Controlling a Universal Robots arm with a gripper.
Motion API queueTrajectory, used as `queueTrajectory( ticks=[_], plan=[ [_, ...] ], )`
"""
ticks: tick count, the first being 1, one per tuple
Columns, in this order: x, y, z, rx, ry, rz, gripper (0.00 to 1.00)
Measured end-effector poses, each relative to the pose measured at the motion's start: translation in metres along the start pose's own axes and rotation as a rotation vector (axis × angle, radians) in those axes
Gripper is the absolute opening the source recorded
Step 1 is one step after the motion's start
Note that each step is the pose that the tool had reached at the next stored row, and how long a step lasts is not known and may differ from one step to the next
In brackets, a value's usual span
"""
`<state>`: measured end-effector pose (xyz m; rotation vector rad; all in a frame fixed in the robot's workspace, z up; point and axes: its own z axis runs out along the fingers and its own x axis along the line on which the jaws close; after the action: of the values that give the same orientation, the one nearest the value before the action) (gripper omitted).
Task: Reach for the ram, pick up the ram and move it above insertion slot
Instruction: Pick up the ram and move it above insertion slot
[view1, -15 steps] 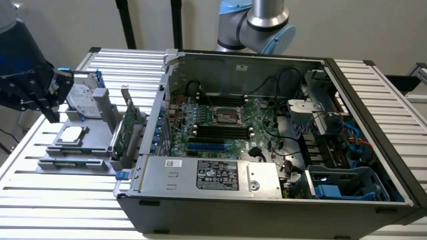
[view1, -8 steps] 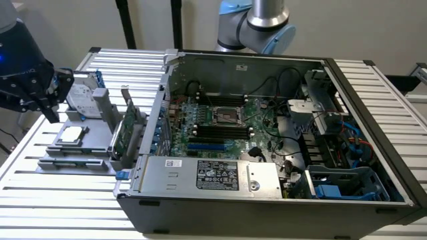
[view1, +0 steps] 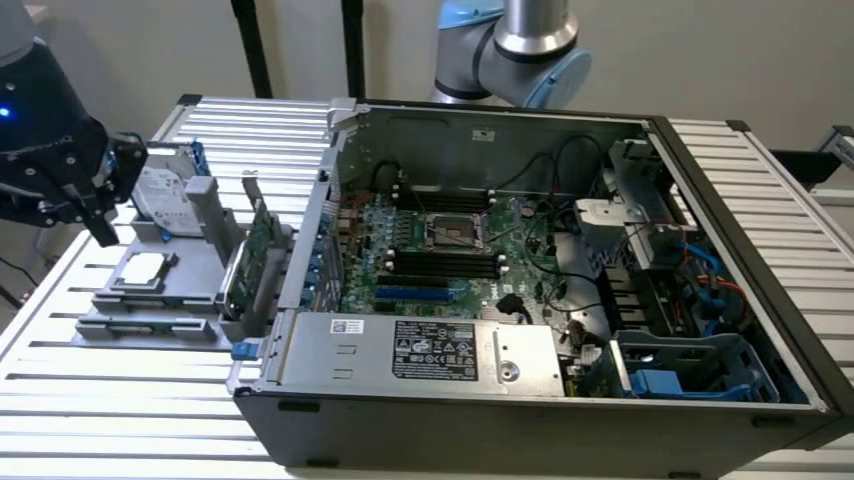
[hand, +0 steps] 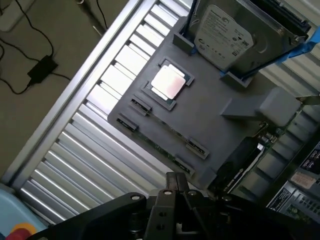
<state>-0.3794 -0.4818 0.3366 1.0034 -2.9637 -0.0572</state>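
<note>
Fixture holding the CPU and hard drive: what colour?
Plain grey. The fixture shows best in the wrist view.

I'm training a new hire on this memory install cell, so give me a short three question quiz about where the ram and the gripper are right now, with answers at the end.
1. Multiple choice: where is the ram? A) inside the computer case B) lying in the grey holder beside the case C) in the gripper.
2. True or false: the gripper hangs over the inside of the case.
3. Fill in: on the holder, the silver chip sits between the ram and the ____.
Key: 1 B. 2 False; it is by the holder, outside the case. 3 hard drive.
</note>
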Motion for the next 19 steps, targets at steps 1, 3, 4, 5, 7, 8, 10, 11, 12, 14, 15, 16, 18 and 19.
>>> queueTrajectory(
  ticks=[1, 3, 4, 5, 7, 8, 10, 11, 12, 14, 15, 16, 18, 19],
  plan=[
    [0.0000, 0.0000, 0.0000, 0.0000, 0.0007, -0.018, 0.11],
    [0.0000, 0.0000, 0.0000, 0.0000, 0.0022, -0.055, 0.11],
    [0.0000, 0.0000, 0.0000, 0.0000, 0.0028, -0.073, 0.11],
    [0.0000, 0.0000, 0.0000, -0.0001, 0.0035, -0.092, 0.11],
    [0.0000, 0.0000, 0.0000, -0.0001, 0.0049, -0.127, 0.11],
    [0.0000, 0.0000, 0.0000, 0.0000, 0.0056, -0.146, 0.11],
    [0.0000, 0.0000, 0.0000, -0.0001, 0.0070, -0.182, 0.11],
    [0.0000, 0.0000, 0.0000, -0.0001, 0.0077, -0.200, 0.11],
    [0.0000, 0.0000, 0.0000, -0.0001, 0.0084, -0.218, 0.11],
    [0.0000, 0.0000, 0.0000, -0.0001, 0.0098, -0.254, 0.11],
    [0.0000, 0.0000, 0.0000, -0.0001, 0.0105, -0.272, 0.11],
    [0.0000, 0.0000, 0.0000, -0.0001, 0.0112, -0.292, 0.11],
    [0.0000, 0.0000, 0.0000, -0.0001, 0.0126, -0.328, 0.11],
    [0.0000, 0.0000, 0.0000, -0.0001, 0.0133, -0.346, 0.11]
  ],
)
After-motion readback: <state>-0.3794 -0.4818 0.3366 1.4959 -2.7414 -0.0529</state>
